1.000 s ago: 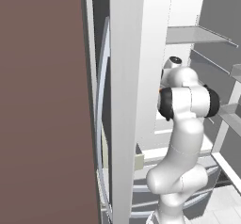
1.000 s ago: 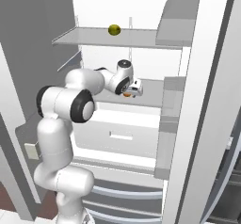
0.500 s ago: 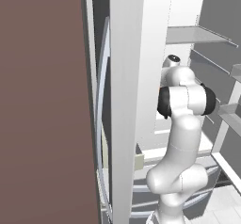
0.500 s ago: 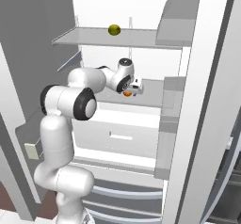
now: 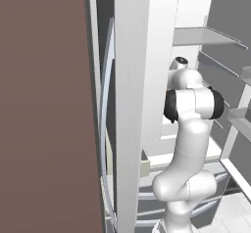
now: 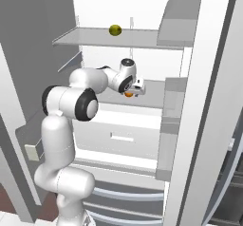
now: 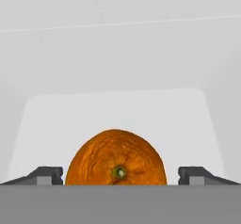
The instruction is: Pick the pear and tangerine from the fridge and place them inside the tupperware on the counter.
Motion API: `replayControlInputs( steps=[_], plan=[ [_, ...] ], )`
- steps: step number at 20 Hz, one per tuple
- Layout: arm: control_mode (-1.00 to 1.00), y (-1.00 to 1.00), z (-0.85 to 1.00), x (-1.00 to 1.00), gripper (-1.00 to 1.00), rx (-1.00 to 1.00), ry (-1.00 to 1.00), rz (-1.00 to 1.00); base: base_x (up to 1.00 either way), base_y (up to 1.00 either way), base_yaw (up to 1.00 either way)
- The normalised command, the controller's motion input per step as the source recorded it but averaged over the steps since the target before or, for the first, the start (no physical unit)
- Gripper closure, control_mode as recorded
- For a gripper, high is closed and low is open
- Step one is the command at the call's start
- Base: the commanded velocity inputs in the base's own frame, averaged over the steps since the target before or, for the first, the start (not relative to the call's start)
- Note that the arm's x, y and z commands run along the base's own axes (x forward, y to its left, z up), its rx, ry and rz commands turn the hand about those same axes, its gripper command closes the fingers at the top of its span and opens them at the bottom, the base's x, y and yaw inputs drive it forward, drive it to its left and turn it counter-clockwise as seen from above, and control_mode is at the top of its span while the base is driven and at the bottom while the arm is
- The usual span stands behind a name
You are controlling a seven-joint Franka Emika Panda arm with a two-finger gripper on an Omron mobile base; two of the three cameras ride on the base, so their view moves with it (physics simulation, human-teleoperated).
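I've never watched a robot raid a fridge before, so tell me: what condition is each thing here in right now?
fridge: doors open, white interior showing.
pear: resting on the upper shelf, untouched.
tangerine: sitting on the middle shelf, between the fingertips, gaps on both sides.
gripper: open around the tangerine, not clamped on it.
drawer: shut, below the tangerine's shelf.

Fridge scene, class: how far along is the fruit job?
Done: the fridge stands open, nothing moved yet. In hand: the gripper is open, fingertips either side of the tangerine on the middle shelf, not gripping. Left: lift it, fetch the pear from the top shelf, put both in the tupperware.
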Motion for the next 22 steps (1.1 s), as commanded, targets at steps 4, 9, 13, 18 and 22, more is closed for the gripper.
replayControlInputs(
  steps=[4,9,13,18,22],
  plan=[
    [-1.00,0.00,-0.23,0.00,1.00,0.00,0.00,0.00,0.00,0.00,0.00],
    [-1.00,0.00,-0.12,0.00,1.00,0.00,0.06,0.00,0.00,0.00,0.00],
    [-1.00,0.00,-0.05,-0.20,1.00,0.00,0.01,0.00,0.00,0.00,0.00],
    [-1.00,-0.06,0.20,-0.72,1.00,0.00,-0.15,-0.01,0.00,0.00,0.00],
    [-1.00,-0.17,0.43,-0.75,1.00,0.00,-0.01,0.00,0.00,0.00,0.00]
  ],
)
